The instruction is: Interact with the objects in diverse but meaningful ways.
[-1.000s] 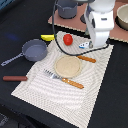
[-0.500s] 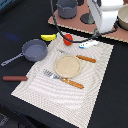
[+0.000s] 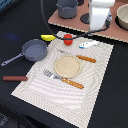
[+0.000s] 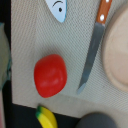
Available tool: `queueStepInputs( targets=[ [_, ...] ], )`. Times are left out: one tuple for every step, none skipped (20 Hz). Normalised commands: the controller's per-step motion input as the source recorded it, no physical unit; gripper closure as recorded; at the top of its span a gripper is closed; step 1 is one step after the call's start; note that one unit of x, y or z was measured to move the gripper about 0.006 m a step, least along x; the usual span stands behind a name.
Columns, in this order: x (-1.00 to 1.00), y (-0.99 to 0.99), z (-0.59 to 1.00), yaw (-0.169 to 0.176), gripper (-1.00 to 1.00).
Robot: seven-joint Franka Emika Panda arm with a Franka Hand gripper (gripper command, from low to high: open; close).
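Observation:
On the beige placemat [image 3: 95,85] lie a red tomato [image 3: 67,39] [image 4: 50,75] and a white fish-shaped piece [image 3: 88,44] [image 4: 59,9]. A yellow banana [image 3: 48,37] [image 4: 46,119] rests just off the mat, beside the grey long-handled frying pan [image 3: 34,50] [image 4: 97,121]. The brown sausage-shaped piece [image 3: 15,78] is on the dark table at the exterior view's left. My gripper [image 3: 100,29] hangs high above the fish and tomato and touches nothing. Its fingers are too blurred to read and do not show in the wrist view.
A tan round plate [image 3: 67,65] [image 4: 120,45] sits mid-mat, with an orange-handled knife [image 3: 82,57] [image 4: 92,50] and an orange-handled fork [image 3: 62,79] beside it. At the back, a wooden board [image 3: 75,22] carries a grey pot [image 3: 66,7] and a bowl [image 3: 122,17].
The arm has risen from low over the fish and tomato to high above them. The objects on the mat have not moved.

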Motion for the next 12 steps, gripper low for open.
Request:
queueStepInputs(
  targets=[
    [-0.63,-0.16,0.0,-0.196,-1.0],
    [-0.65,-0.15,0.0,-0.19,-1.0],
    [-0.67,-0.15,0.0,-0.184,-1.0],
    [-0.69,-0.13,-0.03,-0.176,-1.0],
    [-0.7,-0.12,-0.06,-0.171,-1.0],
    [-0.71,-0.11,-0.09,-0.168,-1.0],
    [-0.71,-0.09,-0.11,-0.166,-1.0],
    [-0.72,-0.1,-0.15,-0.163,-1.0],
    [-0.73,-0.06,-0.2,-0.156,-1.0],
    [-0.74,-0.01,-0.23,-0.144,-1.0],
    [-0.73,-0.01,-0.23,-0.136,-1.0],
    [-0.73,0.0,-0.25,-0.134,-1.0]
  ],
)
